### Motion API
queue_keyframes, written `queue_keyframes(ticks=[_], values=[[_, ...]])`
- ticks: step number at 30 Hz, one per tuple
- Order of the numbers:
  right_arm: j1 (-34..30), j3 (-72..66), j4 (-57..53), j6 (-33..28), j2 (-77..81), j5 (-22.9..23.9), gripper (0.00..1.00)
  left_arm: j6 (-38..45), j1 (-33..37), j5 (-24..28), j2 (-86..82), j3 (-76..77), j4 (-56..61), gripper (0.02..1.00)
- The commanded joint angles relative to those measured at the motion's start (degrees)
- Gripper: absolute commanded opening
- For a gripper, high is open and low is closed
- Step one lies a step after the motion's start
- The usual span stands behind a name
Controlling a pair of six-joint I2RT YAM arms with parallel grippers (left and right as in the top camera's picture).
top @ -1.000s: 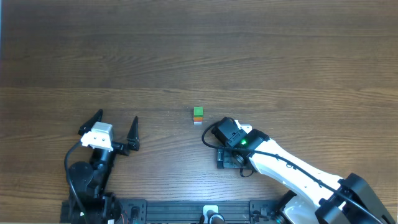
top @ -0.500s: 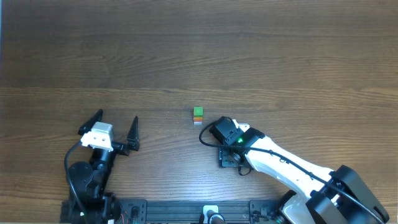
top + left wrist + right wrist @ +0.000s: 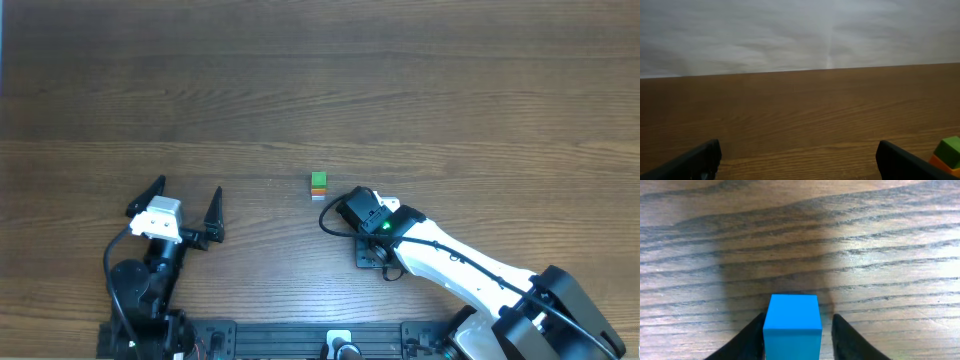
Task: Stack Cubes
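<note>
One green cube [image 3: 318, 179], one orange cube [image 3: 318, 189], one blue cube [image 3: 792, 325] and, seemingly, one white cube [image 3: 318, 196].

A brown wooden bench [image 3: 320, 90] filled the picture. Near its middle stood a small stack of cubes [image 3: 318, 186]. A green cube [image 3: 318, 179] was on top, with a thin bit of orange under it and a bit of white at the very bottom.

The left arm [image 3: 150, 270] stood at the lower left. Its left hand [image 3: 189, 186] was wide apart, with two black fingers [image 3: 215, 210] pointing up the bench, well apart from the stack.

The right arm [image 3: 450, 268] was white and reached in from the lower right. Its black end [image 3: 360, 212] was close to the stack. A little green light [image 3: 380, 226] glowed on it.
</note>
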Motion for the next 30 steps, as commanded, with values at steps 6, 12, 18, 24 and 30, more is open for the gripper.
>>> queue_keyframes(ticks=[6,12,18,24,30], values=[[-0.26,0.07,0.26,0.07,0.46,1.14,0.286,1.01,-0.26,0.55,-0.46,-0.35,0.13,0.998],[-0.26,0.07,1.49,0.07,0.46,1.11,0.194,1.01,-0.26,0.55,-0.46,-0.35,0.13,1.0],[-0.26,2.01,0.55,0.04,0.44,0.96,0.104,1.01,-0.26,0.55,-0.46,-0.35,0.13,1.0],[-0.39,12.07,-6.95,-2.05,0.46,1.22,0.009,1.01,-0.26,0.55,-0.46,-0.35,0.13,1.0],[-0.37,26.51,-14.08,-3.76,0.7,3.39,0.012,1.01,-0.26,0.55,-0.46,-0.35,0.13,1.0]])
